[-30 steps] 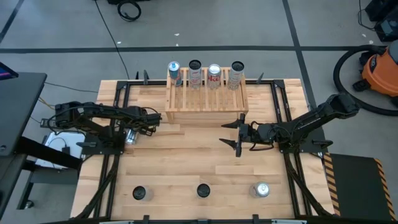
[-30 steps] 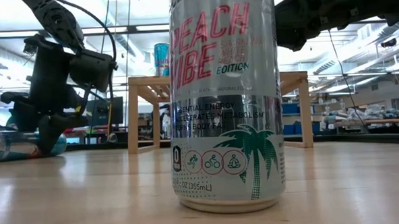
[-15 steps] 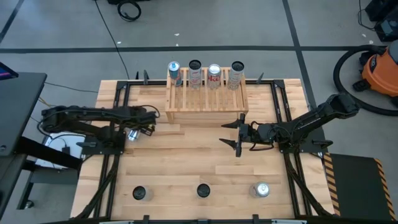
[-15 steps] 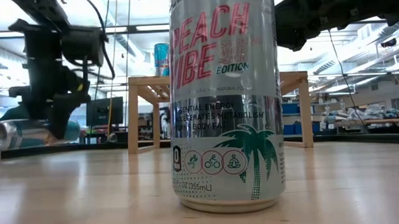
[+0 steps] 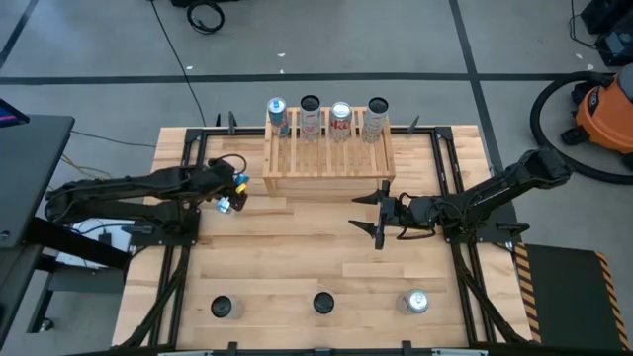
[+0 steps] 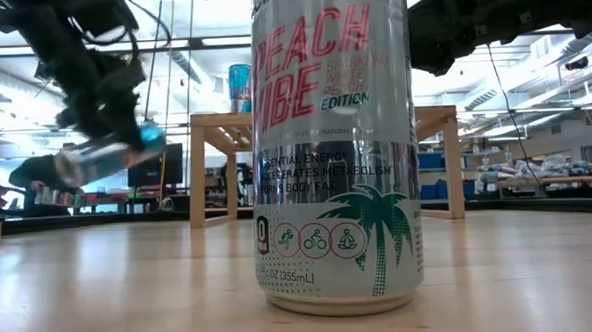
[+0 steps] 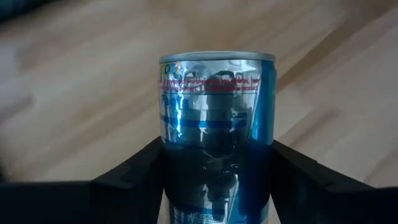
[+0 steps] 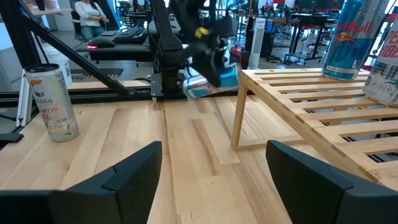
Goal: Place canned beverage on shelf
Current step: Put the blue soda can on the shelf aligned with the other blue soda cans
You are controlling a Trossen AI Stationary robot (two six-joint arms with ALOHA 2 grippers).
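Observation:
My left gripper (image 5: 227, 196) is shut on a blue and silver can (image 7: 214, 99), in the air left of the shelf (image 5: 328, 158). The can also shows in the low view (image 6: 105, 156) and in the right wrist view (image 8: 211, 84). The shelf is a low slatted light-wood rack at the table's far middle, with several cans (image 5: 310, 117) standing along its far edge. My right gripper (image 5: 379, 214) is open and empty, high over the table just near of the shelf's right end. My left gripper pinches the can's round side wall (image 7: 168, 155) between its two fingers (image 7: 140, 171), one on each side of the body. The fingers come from above, slanting down, and lie across the can. The can is lifted clear of the table and tilted, its shelf-side end higher.
Three more cans stand along the table's near edge (image 5: 222, 308) (image 5: 323, 302) (image 5: 416, 302); the middle one fills the low view (image 6: 335, 144). One of these cans shows in the right wrist view (image 8: 53, 102). Black frame rails (image 5: 188, 168) run along both sides of the plank tabletop.
My left gripper has risen and gone toward the shelf, staying shut on the can. The can lay level on the table at the left; it is now lifted clear, carried toward the table's right and tipped, its shelf-side end up.

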